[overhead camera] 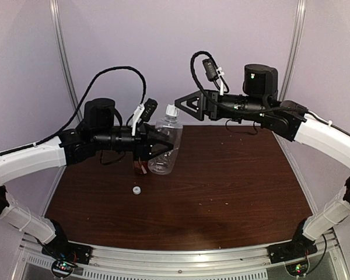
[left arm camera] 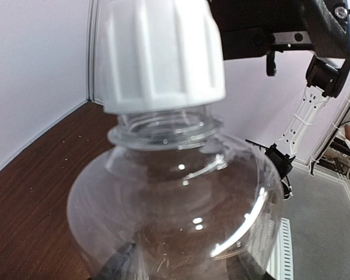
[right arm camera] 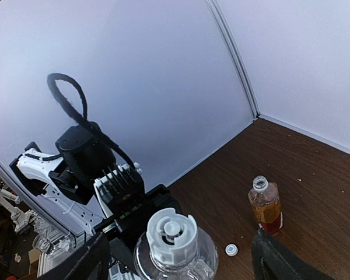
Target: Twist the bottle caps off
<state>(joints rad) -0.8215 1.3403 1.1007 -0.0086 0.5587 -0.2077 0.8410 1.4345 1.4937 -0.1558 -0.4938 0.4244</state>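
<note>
Top external view: left gripper (overhead camera: 160, 146) clamped on clear bottle (overhead camera: 166, 158). Cap (overhead camera: 172, 110) on, between wide-open, empty jaws of right gripper (overhead camera: 178, 105). Amber bottle (right arm camera: 265, 205) already uncapped, loose cap (right arm camera: 231, 249) beside it. Step: 2nd cap. Next, likely: close on cap, twist off.

Top camera overlooks the table (overhead camera: 233, 186) from behind; both wrist cameras closely share the clear bottle (left arm camera: 175, 192).
</note>
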